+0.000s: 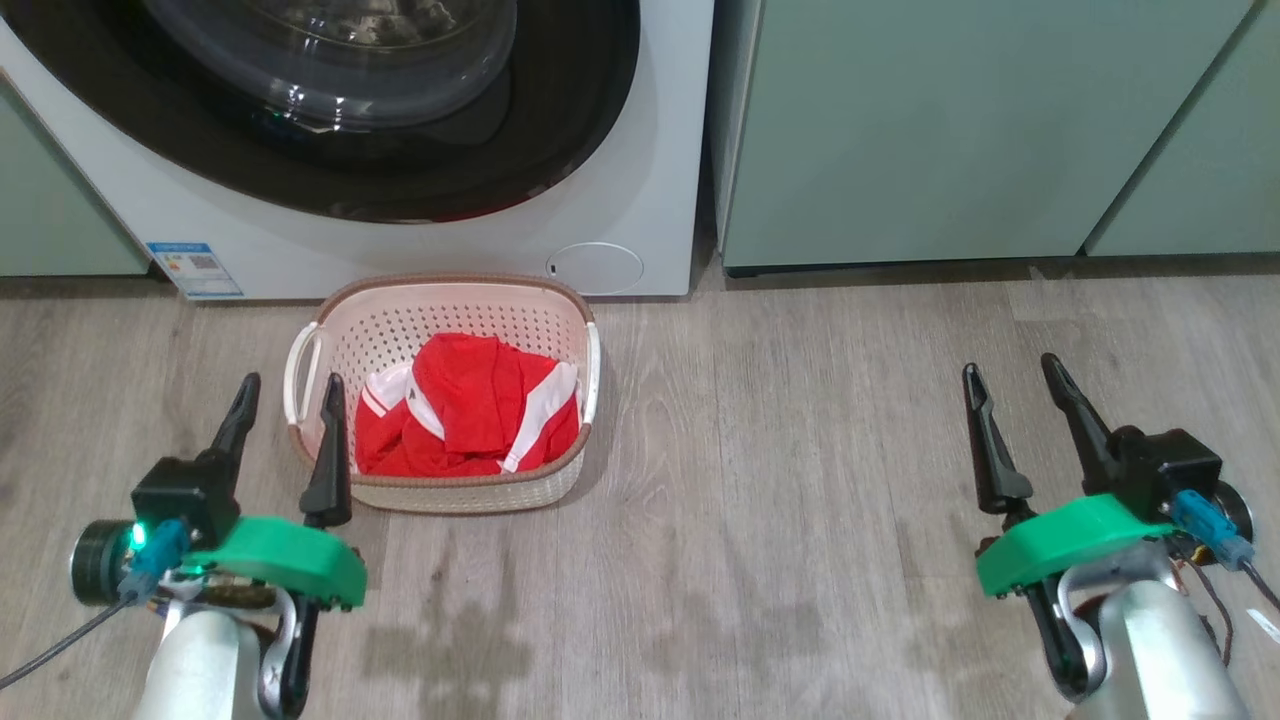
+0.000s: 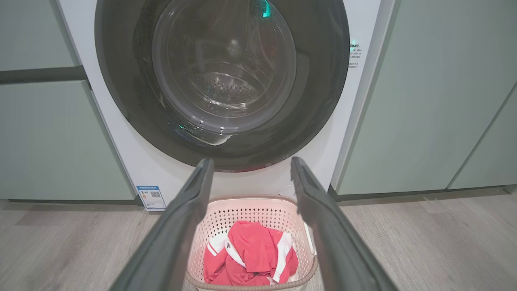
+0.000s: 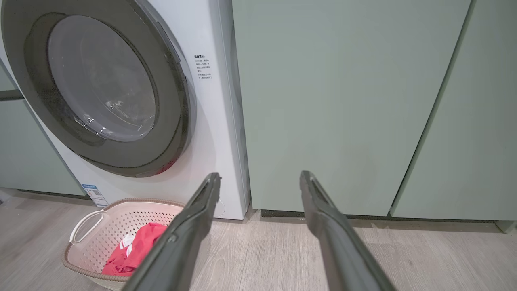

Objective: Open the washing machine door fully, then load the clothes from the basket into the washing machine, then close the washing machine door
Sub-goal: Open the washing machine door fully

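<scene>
Currently | clothes [image 1: 470, 410] in basket [image 1: 450, 283] | just right of left claw [image 1: 292, 382]

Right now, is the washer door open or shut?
Not swung wide: the washing machine door sits over the washing machine front. Shut and latched or slightly open, cannot tell.

Each pale silver forearm [image 1: 200, 660] ends in a bright green collar [image 1: 280, 560], a black camera block [image 1: 188, 490] with a blue-plugged cable [image 1: 150, 562], and long dark tapering jaws.
</scene>
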{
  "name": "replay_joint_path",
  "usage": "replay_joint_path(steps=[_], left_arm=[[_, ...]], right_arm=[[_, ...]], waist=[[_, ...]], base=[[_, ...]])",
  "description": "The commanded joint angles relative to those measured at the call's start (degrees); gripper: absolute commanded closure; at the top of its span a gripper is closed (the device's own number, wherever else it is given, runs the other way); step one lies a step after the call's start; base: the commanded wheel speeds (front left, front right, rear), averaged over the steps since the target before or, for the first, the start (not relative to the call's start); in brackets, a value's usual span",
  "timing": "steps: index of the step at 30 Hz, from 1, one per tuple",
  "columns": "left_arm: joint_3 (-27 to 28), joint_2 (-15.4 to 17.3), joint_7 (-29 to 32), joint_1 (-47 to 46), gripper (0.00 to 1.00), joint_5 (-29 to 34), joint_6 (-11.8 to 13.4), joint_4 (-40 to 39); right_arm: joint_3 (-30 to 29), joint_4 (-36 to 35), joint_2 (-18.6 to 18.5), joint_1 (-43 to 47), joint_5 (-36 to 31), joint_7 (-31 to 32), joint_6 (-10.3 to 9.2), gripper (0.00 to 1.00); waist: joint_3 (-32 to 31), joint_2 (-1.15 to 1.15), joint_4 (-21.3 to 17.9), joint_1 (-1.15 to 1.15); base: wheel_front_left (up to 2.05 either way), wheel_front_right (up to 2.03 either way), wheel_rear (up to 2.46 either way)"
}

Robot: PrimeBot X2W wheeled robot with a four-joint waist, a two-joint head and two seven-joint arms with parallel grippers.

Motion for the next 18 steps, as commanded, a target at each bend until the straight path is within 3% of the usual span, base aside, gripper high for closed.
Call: replay_joint_path(steps=[1,10,11,12,18], left_arm=[[1.99,0.98,-0.71,-2.62,0.00,0.27,0.05,-1.90],[2.47,0.65,-0.71,-2.66,0.00,0.41,-0.16,-1.51],[2.49,0.60,-0.71,-2.64,0.00,0.47,-0.16,-1.49],[2.50,0.55,-0.71,-2.63,0.00,0.52,-0.16,-1.47],[2.70,0.27,-0.71,-2.60,0.00,0.55,-0.32,-1.41]], right_arm=[[1.33,-1.76,-0.14,-2.24,0.46,-0.72,-0.01,0.00],[1.12,-1.57,-0.14,-2.37,0.41,-1.03,-0.01,0.00],[1.15,-1.59,-0.14,-2.40,0.55,-1.07,-0.01,0.57],[1.14,-1.62,-0.14,-2.42,0.72,-1.10,-0.01,1.00],[1.34,-1.24,-0.14,-2.53,1.78,-0.54,-0.01,1.00]], waist=[[0.01,0.00,0.00,0.00],[-0.02,0.00,0.08,0.00],[-0.05,0.00,0.10,0.00],[-0.08,0.00,0.12,0.00],[-0.14,0.00,0.21,0.00]], base=[[0.00,0.00,0.00],[0.00,0.00,0.00],[0.00,0.00,0.00],[0.00,0.00,0.00],[0.00,0.00,0.00]])
